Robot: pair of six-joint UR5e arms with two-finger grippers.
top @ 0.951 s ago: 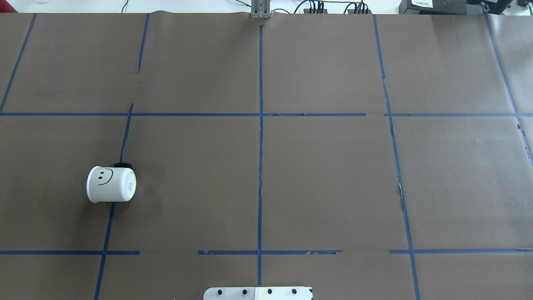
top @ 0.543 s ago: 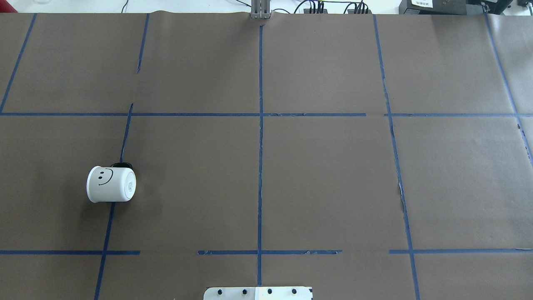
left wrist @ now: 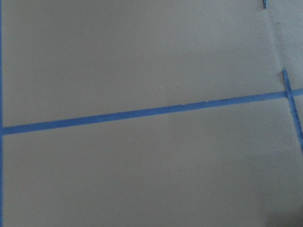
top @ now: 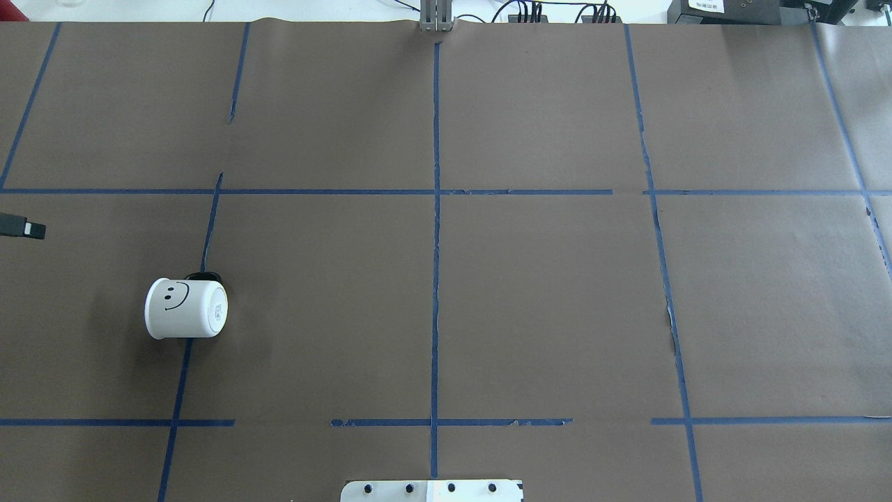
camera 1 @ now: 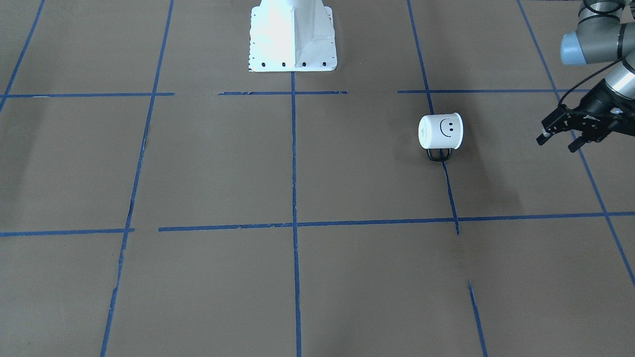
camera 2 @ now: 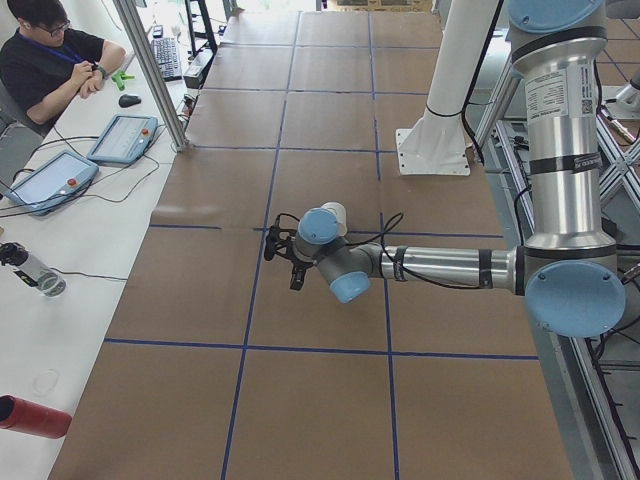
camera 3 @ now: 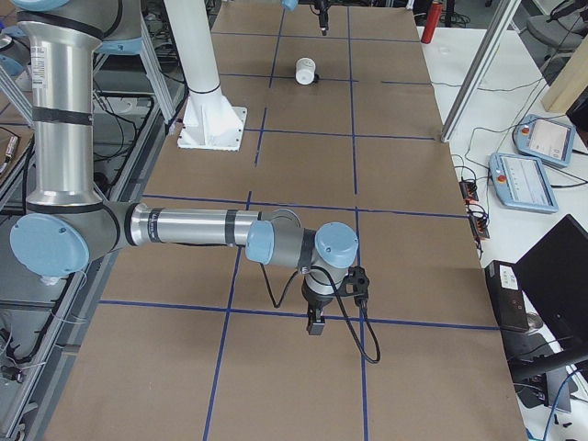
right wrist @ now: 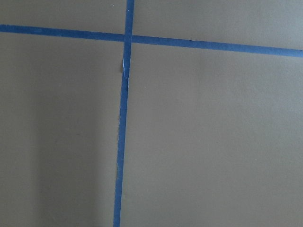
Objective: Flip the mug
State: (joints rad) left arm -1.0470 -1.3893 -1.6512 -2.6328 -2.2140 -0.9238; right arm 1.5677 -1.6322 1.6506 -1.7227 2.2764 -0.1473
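The white mug (top: 186, 309) with a black smiley face lies on its side on the brown table cover, left of the middle. Its black handle points to the far side and its base faces the table's centre. It also shows in the front-facing view (camera 1: 441, 131) and far off in the right side view (camera 3: 306, 70). My left gripper (camera 1: 558, 143) hovers open and empty, well apart from the mug on its outer side. Only one of its fingertips (top: 31, 229) shows in the overhead view. My right gripper (camera 3: 315, 323) hangs over the table's other end. It is open.
The white robot base plate (camera 1: 292, 34) sits at the near middle edge. Blue tape lines (top: 435, 244) divide the cover into squares. An operator (camera 2: 50, 60) sits at a side desk with tablets. A red cylinder (camera 2: 30, 415) lies on that desk.
A fingertip of my left gripper has come into the overhead view at its left edge. The mug has not moved.
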